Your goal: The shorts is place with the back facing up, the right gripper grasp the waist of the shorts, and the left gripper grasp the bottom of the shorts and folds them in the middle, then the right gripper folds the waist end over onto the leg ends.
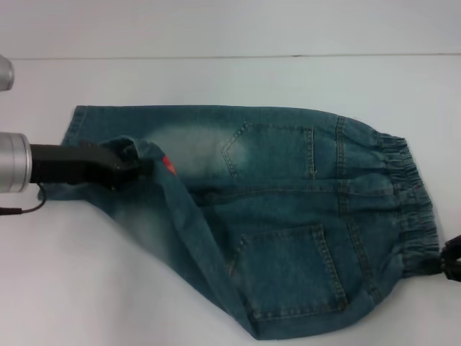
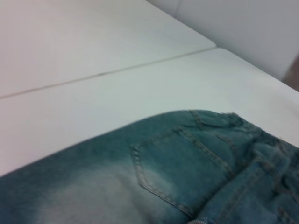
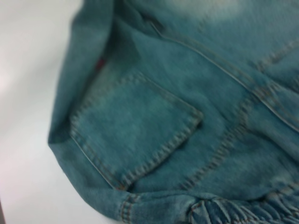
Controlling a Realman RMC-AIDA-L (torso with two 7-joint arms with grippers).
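Note:
The faded blue-green denim shorts (image 1: 288, 216) lie back up on the white table, two patch pockets showing and the ruffled waist (image 1: 410, 202) to the right. My left gripper (image 1: 140, 167) reaches in from the left and is shut on the bottom of the shorts. The near leg hem is lifted and drawn across the far leg, and a bit of red print (image 1: 168, 165) shows beside the fingers. My right gripper (image 1: 452, 261) is barely in view at the right edge, with the near waist corner bunched into it. The right wrist view shows one pocket (image 3: 135, 126) and the elastic waist (image 3: 243, 210).
The white table (image 1: 86, 288) runs all around the shorts, with a thin seam line (image 1: 216, 56) along the far side. In the left wrist view the far pocket (image 2: 177, 172) lies below the table's far edge and a pale wall (image 2: 243, 28).

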